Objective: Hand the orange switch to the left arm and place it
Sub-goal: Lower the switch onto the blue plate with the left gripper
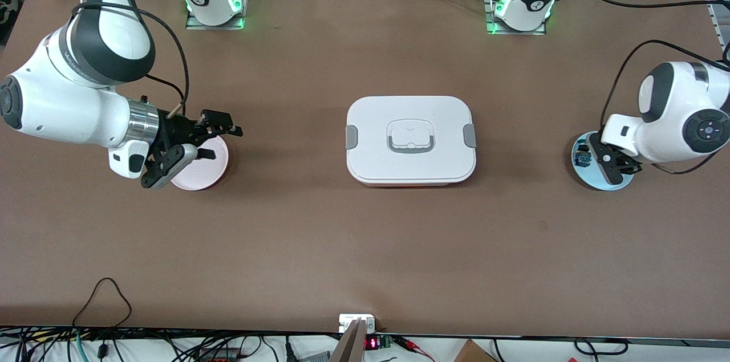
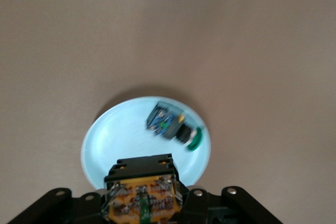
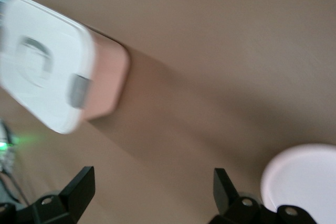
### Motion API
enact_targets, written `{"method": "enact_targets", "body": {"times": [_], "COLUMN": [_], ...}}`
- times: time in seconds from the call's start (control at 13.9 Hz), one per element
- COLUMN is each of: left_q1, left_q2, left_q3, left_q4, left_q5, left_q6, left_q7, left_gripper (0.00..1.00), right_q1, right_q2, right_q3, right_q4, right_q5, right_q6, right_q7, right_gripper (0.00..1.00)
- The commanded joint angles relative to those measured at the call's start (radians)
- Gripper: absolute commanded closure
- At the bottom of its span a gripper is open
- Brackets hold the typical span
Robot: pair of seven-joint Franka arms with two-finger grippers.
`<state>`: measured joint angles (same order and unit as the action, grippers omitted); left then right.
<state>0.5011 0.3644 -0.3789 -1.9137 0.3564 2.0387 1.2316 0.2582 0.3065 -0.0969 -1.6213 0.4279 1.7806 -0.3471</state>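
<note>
The orange switch (image 2: pixel 142 190), black with an orange body, sits between the jaws of my left gripper (image 2: pixel 143 203), just above the light blue plate (image 2: pixel 118 135). In the front view the left gripper (image 1: pixel 613 167) is low over that plate (image 1: pixel 601 182) at the left arm's end of the table, and the switch is hidden there. My right gripper (image 1: pixel 212 142) is open and empty over the pink plate (image 1: pixel 199 174); its fingers (image 3: pixel 79 187) stand wide apart. The white lidded box (image 1: pixel 410 139) stands mid-table between the two arms and shows in the right wrist view (image 3: pixel 42 61).
A blue-and-teal switch (image 2: pixel 170 124) lies on the light blue plate, also seen in the front view (image 1: pixel 582 155). The pink plate (image 3: pixel 310 182) holds nothing. Cables and a small device (image 1: pixel 357 323) line the table edge nearest the front camera.
</note>
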Motion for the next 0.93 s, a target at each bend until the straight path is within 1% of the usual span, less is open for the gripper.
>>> {"method": "enact_targets", "body": {"times": [0.0,0.14,0.22,0.36,0.43,0.5,0.65,0.79,0.86], "left_q1": [0.086,0.128,0.135,0.145,0.163,0.181,0.186,0.186,0.188], "left_q2": [0.076,0.129,0.145,0.168,0.182,0.195,0.203,0.205,0.205], "left_q3": [-0.015,-0.017,-0.017,-0.015,-0.015,-0.017,-0.017,-0.017,-0.018], "left_q4": [-0.008,-0.01,-0.01,-0.018,-0.019,-0.024,-0.031,-0.033,-0.039], "left_q5": [0.071,0.145,0.148,0.157,0.179,0.183,0.184,0.184,0.184], "left_q6": [0.104,0.138,0.14,0.167,0.198,0.204,0.21,0.212,0.213], "left_q7": [0.207,0.229,0.23,0.233,0.233,0.235,0.244,0.246,0.246], "left_gripper": [0.83,0.82,0.82,0.81,0.8,0.8,0.77,0.67,0.61], "right_q1": [0.001,-0.002,-0.004,-0.004,-0.011,-0.034,-0.089,-0.129,-0.145], "right_q2": [-0.055,-0.07,-0.081,-0.105,-0.121,-0.136,-0.155,-0.155,-0.15], "right_q3": [0.006,0.006,0.003,0.002,0.0,-0.001,0.0,-0.001,-0.001], "right_q4": [-0.015,-0.006,-0.005,0.018,0.033,0.037,0.063,0.109,0.15], "right_q5": [-0.188,-0.239,-0.262,-0.418,-0.476,-0.503,-0.514,-0.503,-0.505], "right_q6": [-0.076,-0.139,-0.168,-0.228,-0.246,-0.25,-0.251,-0.256,-0.256], "right_q7": [0.207,0.301,0.341,0.363,0.35,0.35,0.353,0.362,0.362], "right_gripper": [0.0,0.0,0.0,0.0,0.0,0.0,0.0,0.0,0.0]}}
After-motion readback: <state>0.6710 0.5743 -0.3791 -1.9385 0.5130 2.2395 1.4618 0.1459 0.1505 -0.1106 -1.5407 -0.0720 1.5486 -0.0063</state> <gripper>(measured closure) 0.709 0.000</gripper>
